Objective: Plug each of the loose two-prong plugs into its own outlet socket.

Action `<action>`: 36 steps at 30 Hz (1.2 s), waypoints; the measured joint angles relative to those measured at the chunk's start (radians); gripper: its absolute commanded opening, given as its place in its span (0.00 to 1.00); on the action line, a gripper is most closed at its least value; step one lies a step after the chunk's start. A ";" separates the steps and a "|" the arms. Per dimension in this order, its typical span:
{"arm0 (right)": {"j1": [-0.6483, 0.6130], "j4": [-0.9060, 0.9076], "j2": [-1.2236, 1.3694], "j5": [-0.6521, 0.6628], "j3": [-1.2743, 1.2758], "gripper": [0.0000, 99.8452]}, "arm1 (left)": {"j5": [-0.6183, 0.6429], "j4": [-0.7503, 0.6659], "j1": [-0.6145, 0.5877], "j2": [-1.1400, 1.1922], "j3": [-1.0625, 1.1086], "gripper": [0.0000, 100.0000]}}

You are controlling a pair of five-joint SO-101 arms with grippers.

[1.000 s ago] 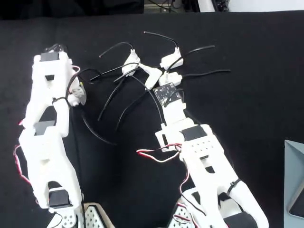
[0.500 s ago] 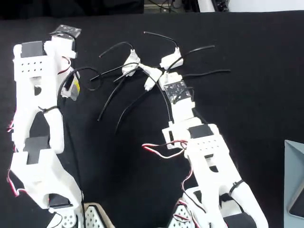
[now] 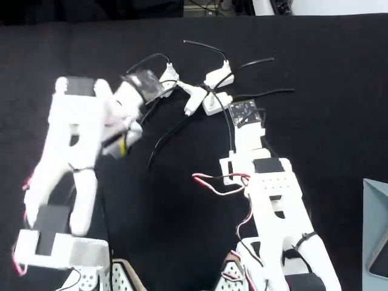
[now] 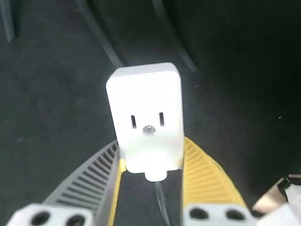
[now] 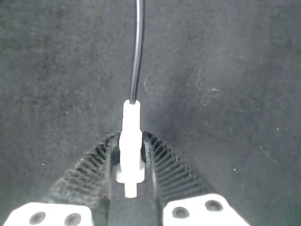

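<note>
A white outlet socket (image 4: 145, 117) with two slots faces the left wrist view, and my left gripper (image 4: 150, 162) is shut on its lower end. From above, that gripper (image 3: 125, 138) hangs left of the table's middle. My right gripper (image 5: 129, 165) is shut on a slim white two-prong plug (image 5: 130, 141), whose black cord (image 5: 138, 47) runs straight away over the black cloth. In the high view the right gripper (image 3: 237, 112) sits on the near side of a cluster of white plugs and sockets (image 3: 206, 91) with tangled black cords (image 3: 163, 136).
Black cloth (image 3: 327, 91) covers the table. A grey box (image 3: 376, 230) stands at the right edge. Loose cords spread from the cluster towards the far side and right. Open cloth lies between the two arms.
The left arm has swung from the far left towards the middle, carrying the socket. The right arm has shifted a little to the right.
</note>
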 measured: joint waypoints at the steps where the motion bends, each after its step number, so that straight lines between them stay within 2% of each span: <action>1: 0.000 0.000 0.000 0.000 0.000 0.01 | 0.000 -0.044 0.023 -0.054 0.087 0.03; 5: 0.000 0.000 0.000 0.000 0.000 0.01 | 0.048 -0.221 0.089 -0.256 0.414 0.03; 8: 0.000 0.000 0.000 0.000 0.000 0.01 | 0.068 -0.276 0.129 -0.361 0.586 0.04; 13: 0.000 0.000 0.000 0.000 0.000 0.01 | 0.081 -0.295 0.206 -0.460 0.767 0.20; 19: 0.000 0.000 0.000 0.000 0.000 0.01 | 0.198 -0.293 0.204 -0.565 0.792 0.23; 26: 0.000 0.000 0.000 0.000 0.000 0.01 | 0.250 -0.141 0.206 -0.730 0.709 0.23; 31: 0.000 0.000 0.000 0.000 0.000 0.01 | 0.301 -0.121 0.334 -0.769 0.763 0.23; 36: 0.000 0.000 0.000 0.000 0.000 0.01 | 0.376 -0.247 0.446 -0.770 0.901 0.23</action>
